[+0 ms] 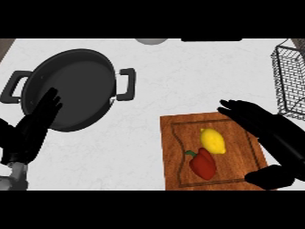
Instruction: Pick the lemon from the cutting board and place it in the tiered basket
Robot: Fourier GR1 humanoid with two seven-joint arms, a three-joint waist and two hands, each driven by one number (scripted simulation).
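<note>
The right robot hand (273,129) hung over the right edge of the cutting board (174,152), fingers stretched out straight toward the board's far right corner and the thumb spread wide near its near right corner, holding nothing. Between thumb and fingers, just left of the palm, the lemon (213,140) lay on the board, apart from the hand. A red bell pepper (203,164) lay touching the lemon's near side, toward the board's near edge. Beyond the board's far right corner stood the wire tiered basket (298,80) on the pale surface (181,80), with nothing between it and the hand. Well left of the board, a black two-handled pan (72,85) sat on the surface. The left robot hand (26,129) rested open, fingers up, over the pan's near left rim, empty.
</note>
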